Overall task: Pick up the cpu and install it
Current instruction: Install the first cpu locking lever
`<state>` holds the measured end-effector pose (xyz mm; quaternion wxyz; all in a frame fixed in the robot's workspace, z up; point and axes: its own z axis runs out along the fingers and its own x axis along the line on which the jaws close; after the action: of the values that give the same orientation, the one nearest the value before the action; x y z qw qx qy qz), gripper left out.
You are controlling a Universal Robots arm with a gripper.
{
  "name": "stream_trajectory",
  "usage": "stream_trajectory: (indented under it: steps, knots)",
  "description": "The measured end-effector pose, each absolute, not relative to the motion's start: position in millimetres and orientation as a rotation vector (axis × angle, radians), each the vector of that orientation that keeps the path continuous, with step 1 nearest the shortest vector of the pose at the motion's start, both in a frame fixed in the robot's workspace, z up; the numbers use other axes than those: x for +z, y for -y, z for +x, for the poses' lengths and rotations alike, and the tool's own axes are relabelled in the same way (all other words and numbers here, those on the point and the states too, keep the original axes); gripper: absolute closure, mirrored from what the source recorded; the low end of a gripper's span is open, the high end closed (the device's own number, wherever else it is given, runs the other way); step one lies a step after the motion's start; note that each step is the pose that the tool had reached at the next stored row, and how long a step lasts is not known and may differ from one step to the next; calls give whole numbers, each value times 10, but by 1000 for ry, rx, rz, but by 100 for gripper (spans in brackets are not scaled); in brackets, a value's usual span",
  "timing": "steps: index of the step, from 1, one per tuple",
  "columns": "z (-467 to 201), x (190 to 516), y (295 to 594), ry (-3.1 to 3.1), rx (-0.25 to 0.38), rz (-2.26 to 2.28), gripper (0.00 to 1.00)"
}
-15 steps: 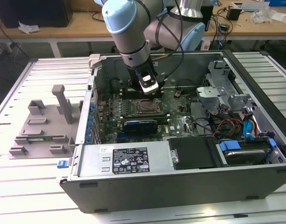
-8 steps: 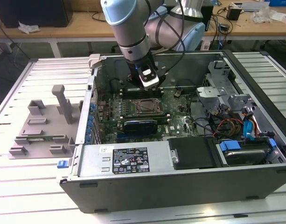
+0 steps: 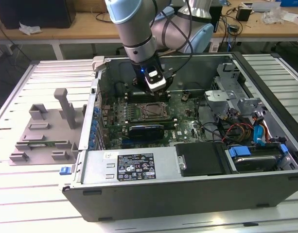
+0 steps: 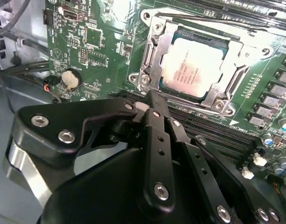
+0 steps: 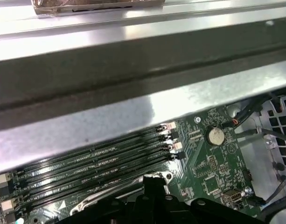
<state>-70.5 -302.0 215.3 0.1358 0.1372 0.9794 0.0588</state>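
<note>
**Second wrist view: cpu seated in the socket, gripper just above the board**

In the second wrist view the cpu, a flat square chip with a pale silver top, lies inside the metal socket frame on the green motherboard. It sits level in the frame's opening, with the frame's rails around all four edges. The gripper stands just beside the socket; its black fingers are drawn narrow, tips close together, and nothing is held between them. The tips are near the frame's edge but apart from the cpu itself. A round coin battery sits on the board to one side of the socket.

In the exterior view the arm reaches down from the far side into the open computer case, its wrist hanging over the middle of the motherboard, just beyond the socket. On the exterior view's left, well apart from the case, a grey fixture tray with upright posts lies on the slatted table.

In the first wrist view a row of long memory slots runs beside the socket frame's corner, under the case's metal wall.
</note>
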Motion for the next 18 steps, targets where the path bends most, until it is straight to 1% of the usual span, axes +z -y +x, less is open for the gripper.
stream_trajectory:
  steps: [6,8,9,11,18]
  knots:
    - [-681,2150,2992,-2894,82,397,89]
    - [-653,2149,2970,-2957,25,402,89]
    - [-639,2149,2967,-2979,11,404,89]
    - [-628,2149,2965,-3008,-1,407,89]
    - [-567,2148,3009,-3014,-2,354,89]
